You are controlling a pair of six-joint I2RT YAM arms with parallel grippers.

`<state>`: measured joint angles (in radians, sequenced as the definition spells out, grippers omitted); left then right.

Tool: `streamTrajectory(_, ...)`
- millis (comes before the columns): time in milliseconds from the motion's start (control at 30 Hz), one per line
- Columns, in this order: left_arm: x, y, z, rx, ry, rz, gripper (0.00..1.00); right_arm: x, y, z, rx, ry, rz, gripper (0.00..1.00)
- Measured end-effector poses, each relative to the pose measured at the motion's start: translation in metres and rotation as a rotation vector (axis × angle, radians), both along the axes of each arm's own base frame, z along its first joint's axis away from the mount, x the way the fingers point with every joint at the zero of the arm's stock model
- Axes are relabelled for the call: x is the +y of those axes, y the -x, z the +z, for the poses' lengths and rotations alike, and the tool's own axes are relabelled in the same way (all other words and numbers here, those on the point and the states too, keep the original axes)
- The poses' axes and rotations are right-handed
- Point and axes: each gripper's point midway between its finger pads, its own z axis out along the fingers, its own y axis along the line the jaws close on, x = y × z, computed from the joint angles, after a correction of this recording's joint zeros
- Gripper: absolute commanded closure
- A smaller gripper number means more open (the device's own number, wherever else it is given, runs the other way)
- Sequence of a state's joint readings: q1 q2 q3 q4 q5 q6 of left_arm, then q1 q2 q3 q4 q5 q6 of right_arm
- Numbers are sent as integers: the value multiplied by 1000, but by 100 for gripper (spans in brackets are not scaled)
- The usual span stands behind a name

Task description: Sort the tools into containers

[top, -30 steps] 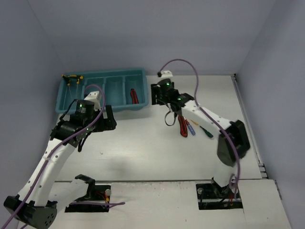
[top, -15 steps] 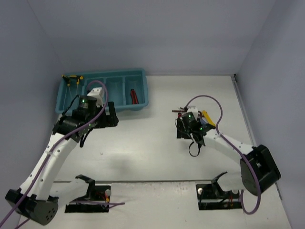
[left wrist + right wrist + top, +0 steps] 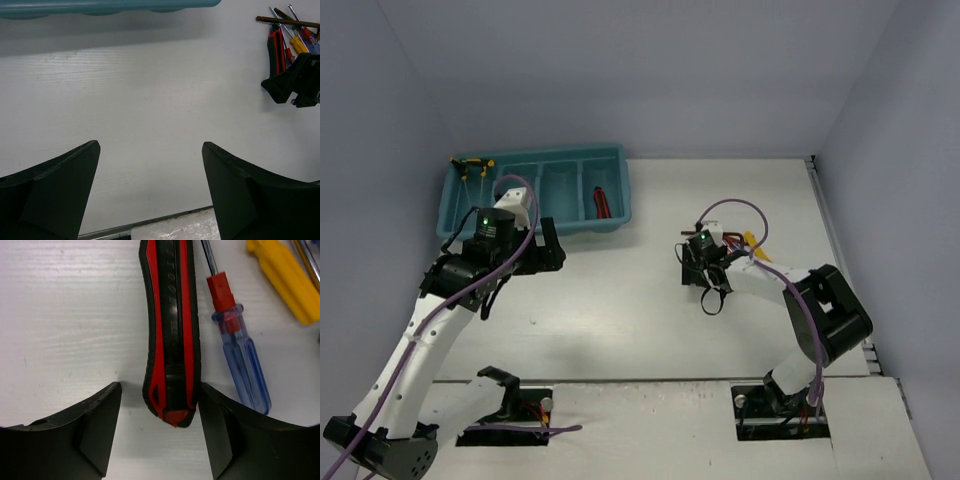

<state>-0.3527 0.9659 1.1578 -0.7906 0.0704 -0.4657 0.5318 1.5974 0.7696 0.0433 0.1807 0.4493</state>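
The teal tray (image 3: 616, 160) stands at the back left. A red utility knife lies in its rightmost compartment, and yellow and green tools (image 3: 470, 163) are at its far left end. The other tools lie in a pile (image 3: 732, 240) on the table. My right gripper (image 3: 696, 256) is open, low at the pile. In the right wrist view its jaws (image 3: 159, 396) straddle the end of a red-and-black handle (image 3: 171, 330), and the right finger (image 3: 220, 425) is against it. A blue screwdriver (image 3: 245, 370) and a yellow handle (image 3: 285, 280) lie beside it. My left gripper (image 3: 548, 250) is open and empty.
The left wrist view shows its open jaws (image 3: 150, 150) over bare white table, the tray rim (image 3: 100, 6) at the top, and the tool pile (image 3: 282, 37) with the right gripper (image 3: 296, 81) at the upper right. Grey walls enclose the table.
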Motion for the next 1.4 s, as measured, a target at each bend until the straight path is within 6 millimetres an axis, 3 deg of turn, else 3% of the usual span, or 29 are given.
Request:
streamTrajectory(167, 2, 5, 2, -11, 10, 5, 18, -1, -16, 0, -33, -8, -18, 51)
streamTrajectory(300, 2, 6, 1, -10, 13, 7, 18, -6, -23, 0, -50, 0, -35, 96)
streamTrajectory(333, 2, 7, 1, -7, 12, 8, 18, -5, -25, 0, -54, 0, -30, 100)
streamTrajectory(467, 2, 7, -2, 2, 11, 10, 18, -2, -25, 1, -57, 4, -9, 100)
streamTrajectory(600, 2, 6, -2, 2, 9, 11, 18, 12, -7, 14, -37, -2, 49, 100)
streamTrajectory(667, 3, 6, -2, 1, 7, 15, 18, 23, -4, 38, -66, -36, 78, 100)
streamTrajectory(733, 3, 6, -2, 1, 6, 16, 19, 39, -13, 79, -144, -105, 101, 100)
streamTrajectory(867, 4, 6, -3, 1, 3, 18, 18, 75, -52, 176, -332, -254, 132, 100)
streamTrajectory(933, 4, 7, -2, 0, 4, 18, 19, 92, -70, 212, -398, -311, 152, 100)
streamTrajectory(1033, 5, 9, -1, -1, 5, 18, 18, 118, -96, 236, -440, -354, 177, 100)
streamTrajectory(1133, 5, 11, 0, -5, 9, 19, 18, 149, -124, 225, -419, -359, 204, 100)
streamTrajectory(1300, 4, 14, 2, -9, 29, 22, 18, 192, -157, 161, -314, -319, 240, 99)
streamTrajectory(1400, 3, 17, 0, -2, 37, 20, 18, 214, -177, 129, -279, -306, 250, 89)
